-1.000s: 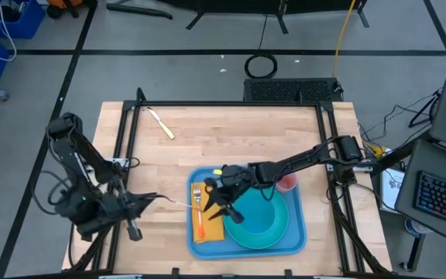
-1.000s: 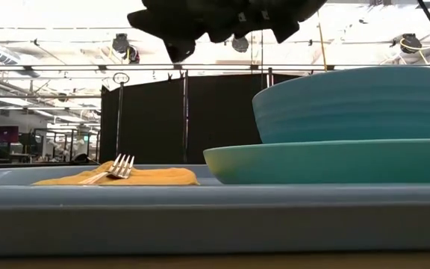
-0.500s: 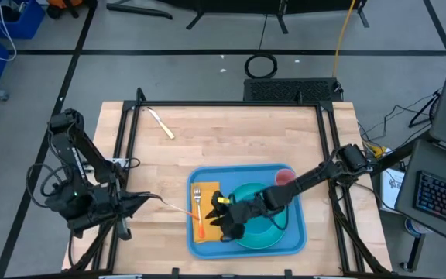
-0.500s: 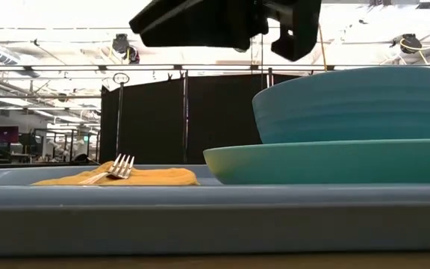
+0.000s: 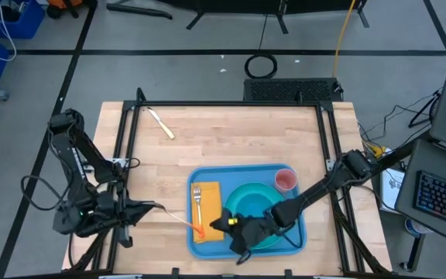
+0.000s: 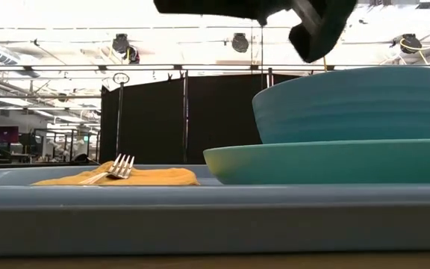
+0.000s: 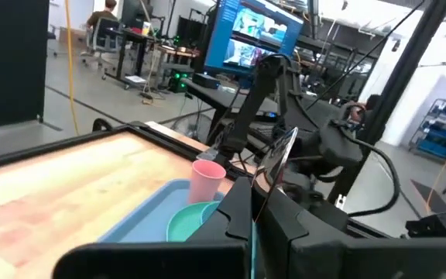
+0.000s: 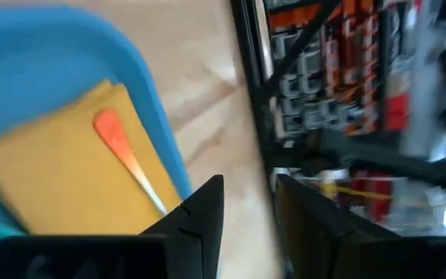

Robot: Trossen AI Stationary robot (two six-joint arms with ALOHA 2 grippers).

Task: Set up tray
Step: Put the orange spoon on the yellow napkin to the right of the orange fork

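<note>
Gleaming rounded blue plastic tray [image 5: 294, 235]

tray [image 5: 207, 180] crowded, right hand [image 5: 235, 235] above it, tabletop [image 5: 223, 136] open

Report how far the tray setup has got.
Done: the tray holds napkin, fork, plate, bowl, pink cup. In hand: the left gripper grips a spoon reaching the napkin. Left: one utensil still lies on the table.

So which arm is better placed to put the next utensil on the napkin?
Left. The left gripper grips a metal utensil just beside the napkin. The right gripper is open and empty over the tray.
</note>
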